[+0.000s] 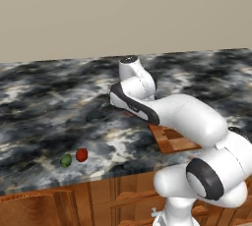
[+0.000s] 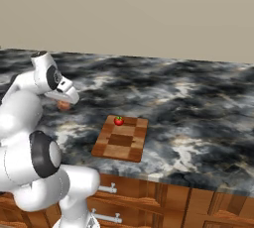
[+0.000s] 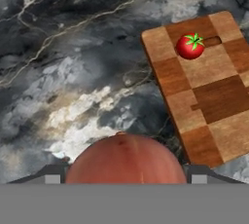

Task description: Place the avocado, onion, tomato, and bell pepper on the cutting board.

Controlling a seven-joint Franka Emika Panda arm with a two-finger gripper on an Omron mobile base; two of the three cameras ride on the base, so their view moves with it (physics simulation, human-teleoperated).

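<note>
My gripper (image 3: pixel 125 178) is shut on the onion (image 3: pixel 126 159), a salmon-toned ball that bulges between the two fingertips. From the right base the onion (image 2: pixel 63 105) peeks out under the hand (image 2: pixel 66 94), left of the cutting board (image 2: pixel 121 140). The checkered cutting board (image 3: pixel 214 101) carries the tomato (image 3: pixel 190 46), which sits near one end of it (image 2: pixel 119 121). The dark green avocado (image 1: pixel 65 160) and the red bell pepper (image 1: pixel 81 155) lie side by side on the counter near its front edge, far left of the board (image 1: pixel 172 142).
The dark marbled counter (image 2: pixel 198 103) runs wide to both sides, with a plain beige wall behind it. Wooden drawers with metal handles (image 2: pixel 106 188) sit below the front edge. My own arm hides part of the board in the left base view.
</note>
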